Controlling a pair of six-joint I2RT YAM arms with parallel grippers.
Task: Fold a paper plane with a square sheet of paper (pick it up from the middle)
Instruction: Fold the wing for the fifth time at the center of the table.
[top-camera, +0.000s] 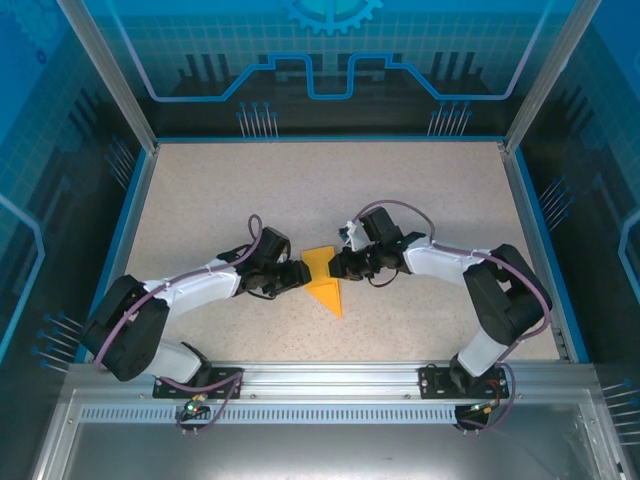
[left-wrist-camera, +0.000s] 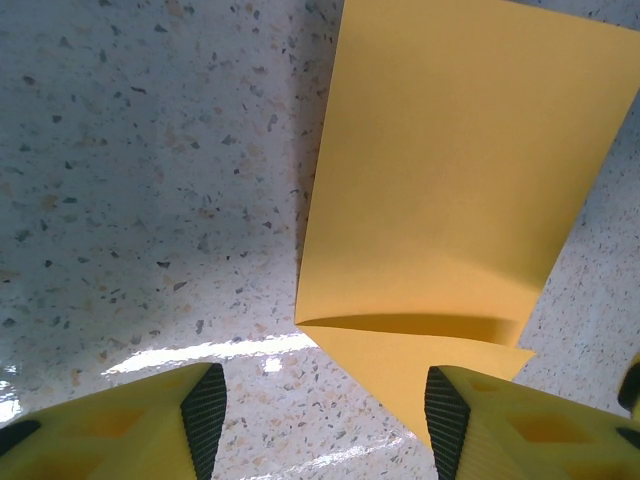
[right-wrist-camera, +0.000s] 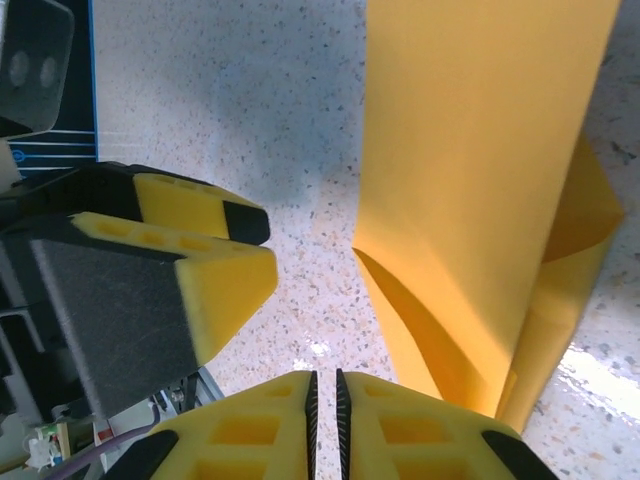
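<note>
Paper lies mid-table, folded; long axis near-far, sharp tip toward arm bases, slightly right. Top layer bulges at the fold, not flat. Speckled beige table, blue-lit walls behind. Both arms low, elbows out, wrists meeting at paper. Left gripper wide, paper edge by its right finger, nothing held. Right gripper fingers nearly together, slim gap, nothing btwn them.

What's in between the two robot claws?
In the top view, the folded orange-yellow paper sheet lies on the speckled table between the left gripper and the right gripper.
</note>
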